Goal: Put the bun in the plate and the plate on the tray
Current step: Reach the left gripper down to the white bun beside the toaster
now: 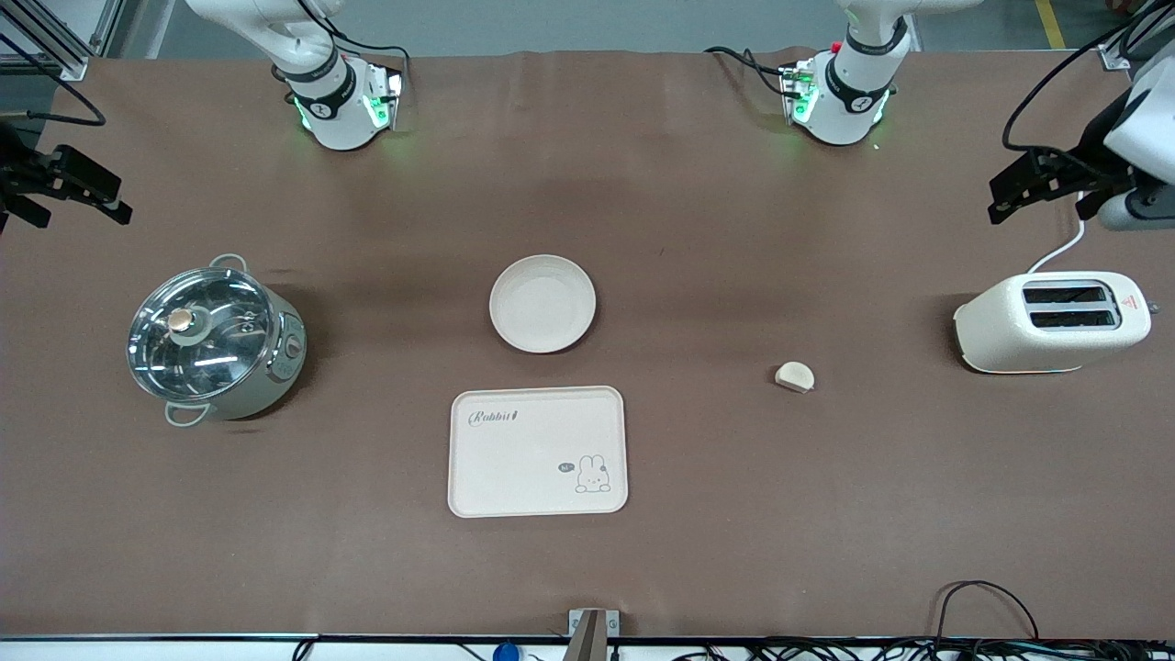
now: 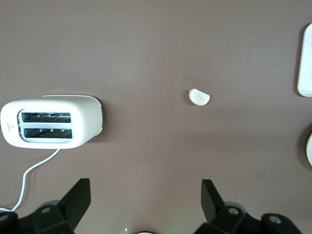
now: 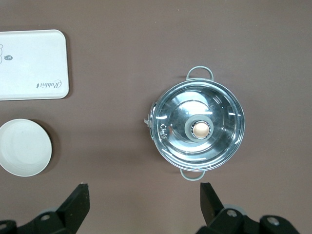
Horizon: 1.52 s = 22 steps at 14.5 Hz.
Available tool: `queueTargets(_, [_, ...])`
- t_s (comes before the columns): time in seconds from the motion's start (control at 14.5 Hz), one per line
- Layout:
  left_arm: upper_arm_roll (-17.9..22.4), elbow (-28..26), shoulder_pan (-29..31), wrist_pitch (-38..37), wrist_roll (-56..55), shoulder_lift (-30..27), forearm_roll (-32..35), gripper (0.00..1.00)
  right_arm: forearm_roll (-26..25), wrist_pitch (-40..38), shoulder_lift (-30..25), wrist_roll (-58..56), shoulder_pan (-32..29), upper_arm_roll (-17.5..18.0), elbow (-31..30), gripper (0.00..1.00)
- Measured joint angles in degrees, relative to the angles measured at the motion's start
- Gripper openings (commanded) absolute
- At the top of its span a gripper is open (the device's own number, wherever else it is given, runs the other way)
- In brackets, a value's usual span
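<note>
The bun lies on the brown table, toward the left arm's end, between the tray and a toaster; it also shows in the left wrist view. The empty round plate sits mid-table. The Rabbit tray lies just nearer the front camera than the plate, and nothing is on it. My left gripper is open and empty, high over the table's end near the toaster; its jaws stand wide apart. My right gripper is open and empty, high over the other end, near a pot.
A white two-slot toaster with a cord stands at the left arm's end. A pot with a glass lid stands at the right arm's end, also seen in the right wrist view.
</note>
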Motion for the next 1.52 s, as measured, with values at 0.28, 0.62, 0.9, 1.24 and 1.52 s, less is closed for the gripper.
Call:
queueTargets(0.28, [-1.0, 0.1, -3.7, 9.3, -4.5, 8.8, 0.0, 1.0, 0.0, -0.1, 0.0, -0.1, 0.0, 0.1, 0.0, 1.0])
queueTargets(0.62, [-1.4, -1.4, -9.1, 20.1, -21.4, 20.1, 0.0, 1.0, 0.0, -0.5, 0.0, -0.1, 0.0, 0.2, 0.0, 1.0])
queueTargets(0.9, [-1.3, -7.8, -9.7, 31.7, -31.5, 25.7, 0.2, 1.0, 0.0, -1.8, 0.0, -0.1, 0.1, 0.4, -0.2, 1.0])
queueTargets(1.24, [-1.1, -14.0, -9.3, 39.9, -43.7, 31.4, 3.4, 0.93, 0.0, -2.9, 0.0, 2.0, 0.6, 1.1, -1.5, 1.0])
queueTargets(1.52, [-1.1, -14.9, -8.7, 43.2, -46.5, 34.3, 3.4, 0.78, 0.0, -2.4, 0.4, 3.1, 0.9, 1.1, -3.8, 1.0])
